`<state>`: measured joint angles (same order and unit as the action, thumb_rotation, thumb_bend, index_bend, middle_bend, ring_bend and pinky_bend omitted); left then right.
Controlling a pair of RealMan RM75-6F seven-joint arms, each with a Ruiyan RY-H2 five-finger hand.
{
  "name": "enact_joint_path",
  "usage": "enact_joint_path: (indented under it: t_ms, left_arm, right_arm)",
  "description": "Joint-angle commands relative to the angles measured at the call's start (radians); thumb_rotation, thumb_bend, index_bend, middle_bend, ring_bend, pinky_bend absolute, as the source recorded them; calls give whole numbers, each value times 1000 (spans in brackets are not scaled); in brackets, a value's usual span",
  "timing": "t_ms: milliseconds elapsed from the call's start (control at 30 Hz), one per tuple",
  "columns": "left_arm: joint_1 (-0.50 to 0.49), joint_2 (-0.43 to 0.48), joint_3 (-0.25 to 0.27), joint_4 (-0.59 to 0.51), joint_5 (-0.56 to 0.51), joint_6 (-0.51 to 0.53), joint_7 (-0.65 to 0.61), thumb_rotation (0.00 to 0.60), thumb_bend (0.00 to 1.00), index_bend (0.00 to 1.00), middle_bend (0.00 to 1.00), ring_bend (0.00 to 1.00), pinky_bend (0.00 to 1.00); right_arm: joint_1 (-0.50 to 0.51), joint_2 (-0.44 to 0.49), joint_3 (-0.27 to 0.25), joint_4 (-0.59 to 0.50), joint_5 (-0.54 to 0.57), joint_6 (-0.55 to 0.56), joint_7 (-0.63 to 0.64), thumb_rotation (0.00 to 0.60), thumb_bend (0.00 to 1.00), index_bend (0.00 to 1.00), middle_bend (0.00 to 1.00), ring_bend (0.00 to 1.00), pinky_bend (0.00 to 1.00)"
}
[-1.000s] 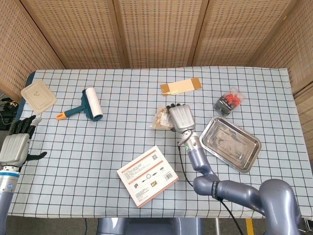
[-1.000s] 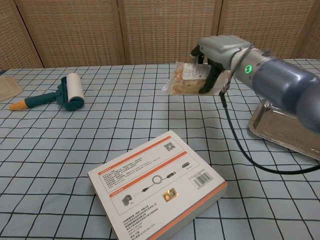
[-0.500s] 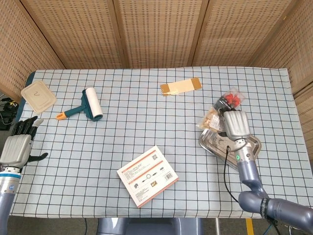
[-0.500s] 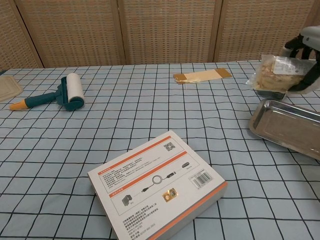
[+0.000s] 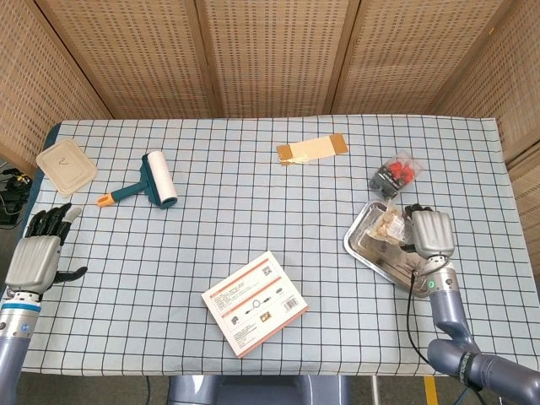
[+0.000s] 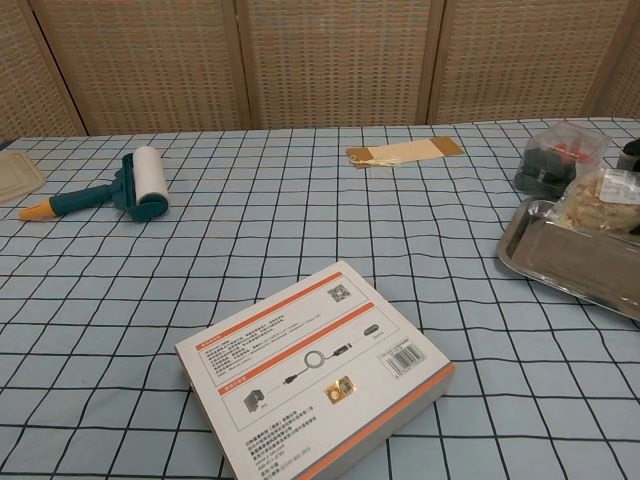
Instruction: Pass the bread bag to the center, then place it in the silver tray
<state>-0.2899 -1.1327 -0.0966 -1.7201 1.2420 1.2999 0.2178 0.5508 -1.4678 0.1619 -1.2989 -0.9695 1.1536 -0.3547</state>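
The bread bag (image 5: 388,226), clear plastic with tan bread inside, lies over the far part of the silver tray (image 5: 380,255) at the right of the table. My right hand (image 5: 430,236) is at the bag's right side, dark fingers against it, and still seems to hold it. In the chest view the bread bag (image 6: 605,198) leans over the far rim of the silver tray (image 6: 565,250) at the frame's right edge, and only a dark bit of that hand shows. My left hand (image 5: 35,253) hovers at the table's left edge, fingers apart, holding nothing.
A red snack packet (image 5: 395,173) lies just behind the tray. An orange-and-white box (image 5: 255,302) sits front centre. A lint roller (image 5: 152,181) and a beige lid (image 5: 66,164) are at the left. A cardboard strip (image 5: 312,149) lies at the back.
My right hand carried the bread bag from the table's centre rightward and now holds it over the silver tray. The left hand drifted slightly.
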Motion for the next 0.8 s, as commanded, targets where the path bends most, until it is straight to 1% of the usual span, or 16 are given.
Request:
enact_joint_path:
  t_ms: [33,67,100,133,167,233,267,333,367,433,500,700,800]
  left_arm:
    - [2,1,-3,3,-2,1,-6,600,32,0,0,0,0]
    - [3,1,-3,4,-3,0,-7,600,31,0,0,0,0]
    - [3,1,-4,4,-4,0,-8,600,32,0,0,0,0]
    - [4,2,-5,3,-8,-1,-8,600,32,0,0,0,0]
    - [4,4,-5,2,-10,-3,-5,600,32,0,0,0,0]
    - [4,5,-6,-2,-12,-3,-2,600,31,0,0,0,0]
    - [5,6,-6,-4,-13,-3,-1,600,31,0,0,0,0]
    - [6,7,-6,-6,-14,-3,2,600,31,0,0,0,0]
    - [6,8,-6,-8,-14,-3,3,600,31,0,0,0,0]
    - [7,10,-6,-11,-14,-3,4,600,31,0,0,0,0]
    - [8,12,-6,-14,-14,-3,5,600,31,0,0,0,0]
    - [14,17,-7,-15,-7,6,2,600,32,0,0,0,0]
    - [19,18,-5,-16,-3,14,3,600,32,0,0,0,0]
  right_arm:
    - [-12,-9,1,8,17,-3,-19,600,317,649,419,403,531]
    - [-14,-9,1,6,23,-3,-27,600,310,629,400,383,511]
    - [-19,-8,1,-2,38,-6,-43,600,291,575,354,340,460]
    - [-26,-2,1,-27,72,-9,-76,600,265,499,289,282,401]
    - [-30,3,5,-48,89,-3,-94,600,248,444,237,236,361]
    - [-38,14,9,-88,113,8,-122,600,204,308,82,87,253]
    - [-41,19,9,-102,121,12,-135,600,187,249,31,32,189]
    - [-45,27,9,-121,130,21,-156,600,165,158,0,0,80]
    - [-47,30,10,-126,134,27,-166,600,161,132,0,0,47]
    - [-52,33,12,-136,137,45,-180,600,156,96,0,0,2]
    - [-60,40,14,-153,137,66,-191,600,155,88,0,0,0]
    - [-119,100,2,-248,55,167,-152,600,154,86,0,0,0]
    - [-159,129,-11,-281,-6,222,-105,600,153,85,0,0,0]
